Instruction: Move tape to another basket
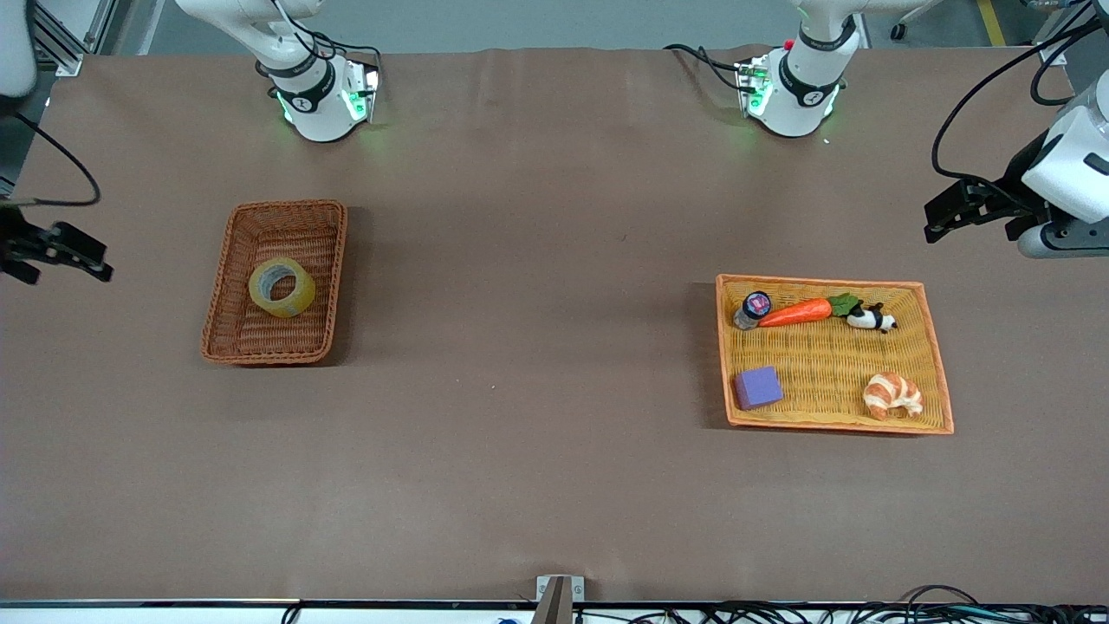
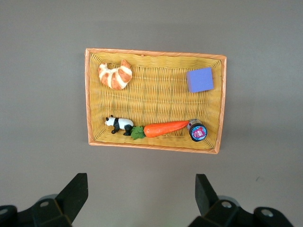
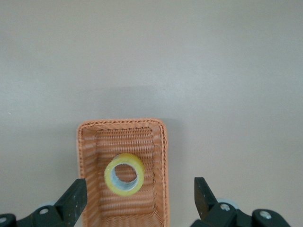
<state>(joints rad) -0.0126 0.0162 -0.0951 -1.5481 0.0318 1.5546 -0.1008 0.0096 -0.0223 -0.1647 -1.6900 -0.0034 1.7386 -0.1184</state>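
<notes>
The tape [image 1: 282, 288], a yellowish roll with a grey core, lies in the dark reddish-brown wicker basket [image 1: 286, 208] toward the right arm's end of the table. In the right wrist view the tape [image 3: 125, 158] sits in that basket [image 3: 123, 122] below my open, empty right gripper [image 3: 139, 184]. In the front view my right gripper [image 1: 69, 260] hangs high over the table's end, beside the basket. My left gripper [image 1: 940, 217] is open and empty, high over the left arm's end of the table; the left wrist view shows it [image 2: 140, 182] wide open over bare table.
A yellow woven tray with an orange rim [image 1: 823, 281] lies toward the left arm's end; it also shows in the left wrist view [image 2: 88, 94]. It holds a carrot [image 1: 795, 313], a small jar [image 1: 752, 308], a panda figure [image 1: 873, 320], a purple block [image 1: 758, 386] and a croissant [image 1: 892, 394].
</notes>
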